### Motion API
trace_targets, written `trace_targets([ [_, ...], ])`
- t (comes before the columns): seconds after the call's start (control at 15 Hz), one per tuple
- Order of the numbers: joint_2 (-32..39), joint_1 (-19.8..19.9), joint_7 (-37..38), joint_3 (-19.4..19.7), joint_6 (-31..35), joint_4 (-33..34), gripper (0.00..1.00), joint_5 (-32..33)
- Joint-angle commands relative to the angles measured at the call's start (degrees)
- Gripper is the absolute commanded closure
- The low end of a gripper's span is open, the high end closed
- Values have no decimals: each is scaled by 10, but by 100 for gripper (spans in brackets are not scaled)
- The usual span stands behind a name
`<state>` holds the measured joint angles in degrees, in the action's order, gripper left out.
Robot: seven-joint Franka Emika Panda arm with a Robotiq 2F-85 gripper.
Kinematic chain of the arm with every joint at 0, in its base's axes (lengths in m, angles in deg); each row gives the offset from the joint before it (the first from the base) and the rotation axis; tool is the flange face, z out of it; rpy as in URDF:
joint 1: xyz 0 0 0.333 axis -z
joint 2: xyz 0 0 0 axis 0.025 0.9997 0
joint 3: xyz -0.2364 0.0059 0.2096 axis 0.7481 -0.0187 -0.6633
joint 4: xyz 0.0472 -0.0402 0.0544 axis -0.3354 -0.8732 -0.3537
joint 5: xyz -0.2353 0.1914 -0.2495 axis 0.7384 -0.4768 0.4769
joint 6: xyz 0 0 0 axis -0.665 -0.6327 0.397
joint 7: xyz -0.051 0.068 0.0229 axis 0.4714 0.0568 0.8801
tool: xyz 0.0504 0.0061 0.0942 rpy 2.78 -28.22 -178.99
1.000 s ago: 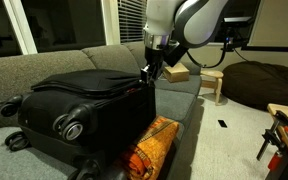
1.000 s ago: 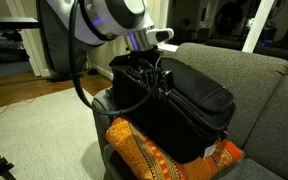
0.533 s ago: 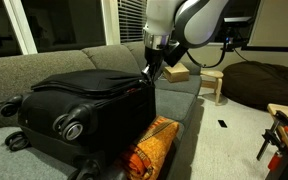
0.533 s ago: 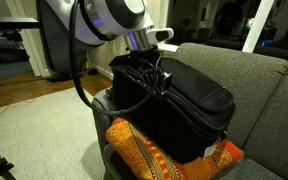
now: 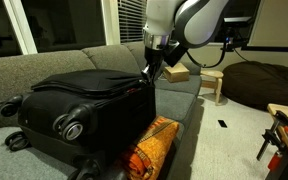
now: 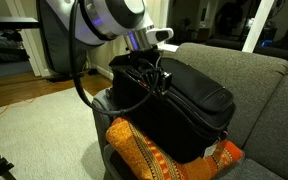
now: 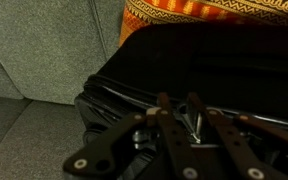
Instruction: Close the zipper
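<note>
A large black soft suitcase (image 5: pixel 79 105) (image 6: pixel 189 105) lies flat on the grey couch. Its zipper (image 7: pixel 124 92) runs as a thin dark line along the lid-edge seam. My gripper (image 5: pixel 149 71) (image 6: pixel 154 80) (image 7: pixel 179 102) points down at the suitcase's corner. In the wrist view its two dark fingers (image 7: pixel 165 104) stand close together, partly open around a small silver zipper pull (image 7: pixel 188 121). Open folds of black fabric show below the seam.
An orange patterned cushion (image 5: pixel 149 145) (image 6: pixel 149 155) (image 7: pixel 204 12) lies partly under the suitcase. The grey couch (image 5: pixel 44 60) (image 6: pixel 259 90) (image 7: pixel 34 55) carries both. A wooden stool (image 5: pixel 214 82) and a dark beanbag (image 5: pixel 264 85) stand beyond the couch.
</note>
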<state>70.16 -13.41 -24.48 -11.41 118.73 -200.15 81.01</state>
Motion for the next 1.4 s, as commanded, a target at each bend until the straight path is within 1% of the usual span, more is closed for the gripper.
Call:
trace_targets([
  [0.0, -3, -9, 0, 11, 4, -5, 44, 14],
  [0.4, 2, -6, -5, 8, 8, -2, 5, 11],
  [0.47, 2, -5, -6, 7, 9, -1, 2, 10],
  [0.53, 3, -4, -8, 6, 9, -1, 0, 9],
  [0.93, 10, 5, -38, -12, 7, -1, 0, -9],
  [1.0, 11, 11, -54, -20, 7, -2, 0, -18],
  [1.33, 12, 25, -117, -33, 6, 5, 0, -26],
])
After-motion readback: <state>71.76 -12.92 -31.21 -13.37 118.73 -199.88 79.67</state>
